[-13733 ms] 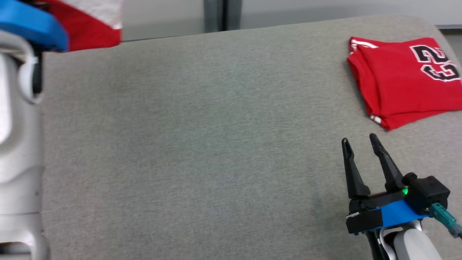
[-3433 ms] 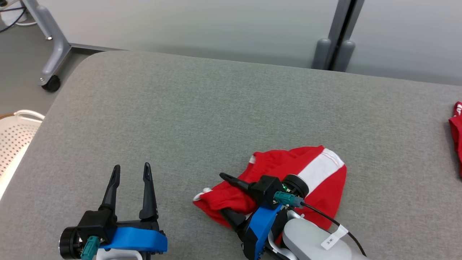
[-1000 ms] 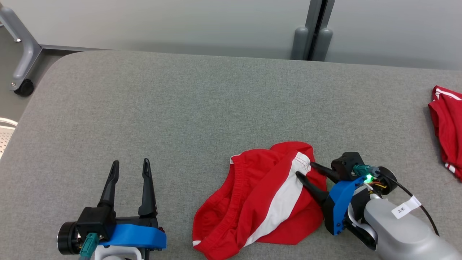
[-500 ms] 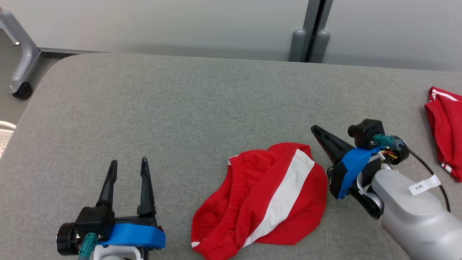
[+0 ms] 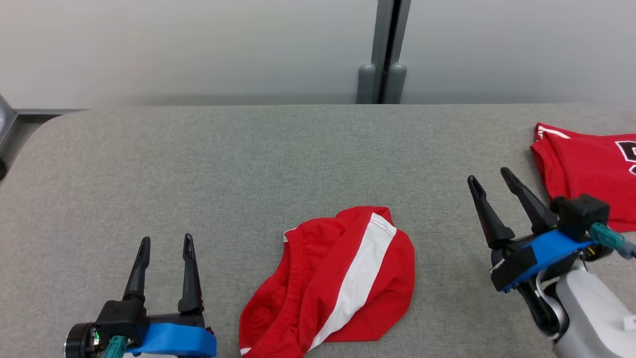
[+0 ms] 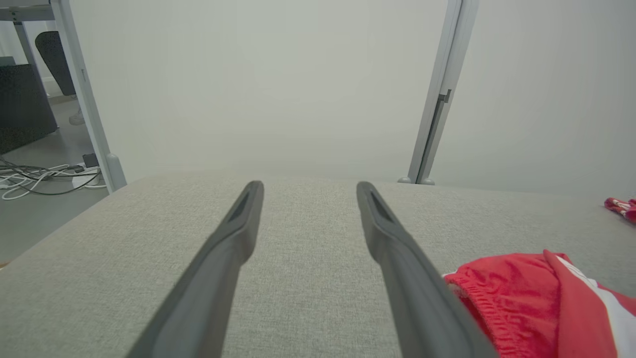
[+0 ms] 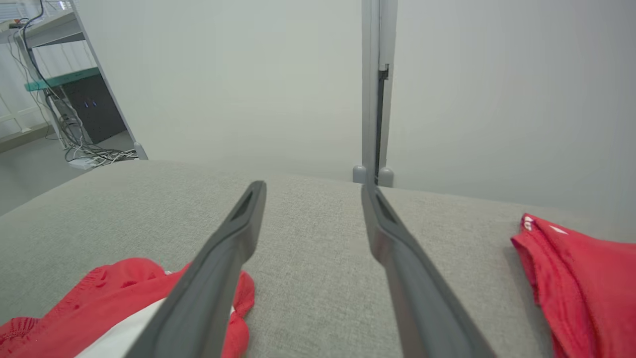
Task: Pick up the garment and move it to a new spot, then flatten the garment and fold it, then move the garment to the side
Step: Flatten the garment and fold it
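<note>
**Item 1. Garment** (image 5: 333, 283): red shorts with 1 broad white stripe and a gathered elastic waistband. It lies unfolded in a loose, rumpled heap on the near middle of the tabletop (image 5: 208, 159), reaching the head view's lower edge. Neither claw touches it.

**Item 2. Left claw** (image 5: 166, 240): to the garment's left, near it but apart. Its 2 dark fingers are spread and point away from the robot, with nothing between them. In the left wrist view the waistband edge of the garment shows low on the right, past the right-hand finger.

**Item 3. Right claw** (image 5: 490, 177): to the garment's right, apart from it. Its 2 fingers are spread and empty, leaning slightly leftward in the head view. In the right wrist view the garment shows at lower left, partly behind the left-hand finger.

**Item 4. Tabletop:** grey woven fabric covering with a rounded far-left corner.

**Item 5. Second red garment** (image 5: 581, 164): folded flat, with white trim at 1 corner. Part of a black numeral outlined in white shows at the head view's right edge. It lies at the far right of the tabletop, just beyond the right claw and well apart from item 1.

**Item 6. Wall** (image 5: 198, 44): pale grey panels behind the tabletop, with 1 grey upright post (image 5: 385, 49) at the seam.

**Item 7. Cables** (image 6: 35, 174): on the floor past the tabletop's left end, in the left wrist view.
</note>
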You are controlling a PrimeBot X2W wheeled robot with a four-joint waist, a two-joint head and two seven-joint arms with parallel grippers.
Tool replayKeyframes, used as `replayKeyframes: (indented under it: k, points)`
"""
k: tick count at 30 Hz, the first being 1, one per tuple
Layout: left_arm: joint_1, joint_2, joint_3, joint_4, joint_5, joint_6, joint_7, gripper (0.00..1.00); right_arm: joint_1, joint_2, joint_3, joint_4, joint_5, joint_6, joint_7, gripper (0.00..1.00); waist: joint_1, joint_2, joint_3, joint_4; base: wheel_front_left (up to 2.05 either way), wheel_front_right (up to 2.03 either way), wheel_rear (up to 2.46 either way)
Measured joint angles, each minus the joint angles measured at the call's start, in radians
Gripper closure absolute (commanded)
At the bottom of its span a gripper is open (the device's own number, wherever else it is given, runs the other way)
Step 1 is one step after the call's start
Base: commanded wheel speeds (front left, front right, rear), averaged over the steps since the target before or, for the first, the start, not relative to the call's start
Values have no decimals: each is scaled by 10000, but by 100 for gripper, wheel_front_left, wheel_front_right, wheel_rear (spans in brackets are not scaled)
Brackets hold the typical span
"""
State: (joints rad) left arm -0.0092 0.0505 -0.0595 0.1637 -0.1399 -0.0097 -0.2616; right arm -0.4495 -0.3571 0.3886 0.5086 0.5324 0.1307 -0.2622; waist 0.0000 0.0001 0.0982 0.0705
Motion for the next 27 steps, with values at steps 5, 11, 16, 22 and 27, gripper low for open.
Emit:
replayKeyframes:
  k: [5, 11, 16, 22, 27]
  points:
    - [262, 0, 192, 15, 215, -174, 0, 0, 1438, 430, -1407, -1195, -809, -2, 0, 0, -1, 0, -341, -454, 0, 0, 0]
    - [594, -2, 322, 31, 372, -288, 0, 0, 2945, 1072, -2522, -2318, -1693, 0, 0, 0, -1, -1, -711, -837, 0, 0, 0]
    - [780, -2, 443, 36, 456, -397, 0, 0, 4063, 1674, -3252, -2943, -2125, -2, 0, 0, -2, -1, -886, -972, 0, 0, 0]
    - [884, -2, 556, 52, 535, -483, 0, 0, 4847, 2253, -3622, -3241, -2456, -2, 0, 0, -1, -1, -939, -937, 0, 0, 0]
    - [916, 0, 593, 67, 535, -516, 0, 0, 4902, 2406, -3595, -3315, -2577, 0, 0, 0, 0, -1, -967, -931, 0, 0, 0]
